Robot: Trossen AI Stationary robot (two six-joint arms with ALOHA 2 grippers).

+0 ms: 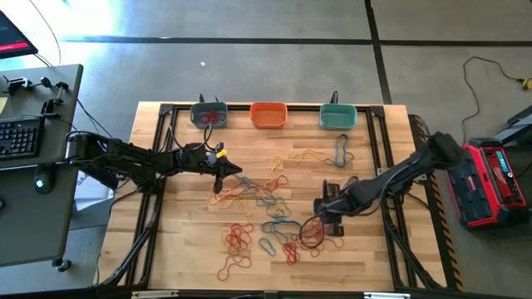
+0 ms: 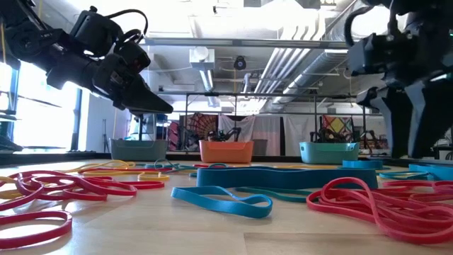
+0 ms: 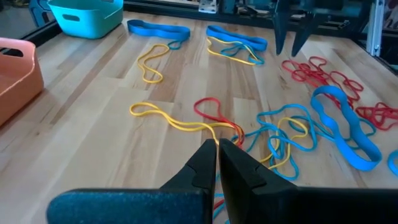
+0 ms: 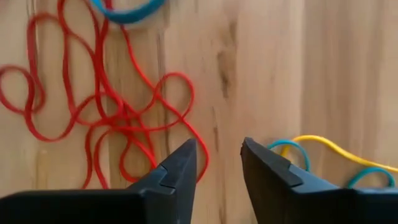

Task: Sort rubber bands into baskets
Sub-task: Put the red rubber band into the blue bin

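Observation:
Many rubber bands [image 1: 266, 208], red, yellow and blue, lie loose on the wooden table. Along its far edge stand three baskets: a grey-blue one [image 1: 209, 115] with red bands inside, an orange one [image 1: 268, 115] and a teal one [image 1: 338, 116]. My left gripper [image 1: 229, 172] [image 3: 217, 144] hangs shut above the table's left middle. A yellow band [image 3: 177, 123] and a red band [image 3: 211, 109] on the wood run in behind its tips. My right gripper [image 1: 326, 212] [image 4: 219, 155] points down, open, over bare wood beside a tangle of red bands [image 4: 106, 112]. Nothing is between its fingers.
Black frame rails [image 1: 391, 149] run around the tabletop. Blue bands [image 2: 283, 177] and red bands [image 2: 382, 202] lie close to the table's near edge. A desk with a keyboard [image 1: 21, 137] stands left of the table, and a red and black box [image 1: 490, 178] sits on the floor at the right.

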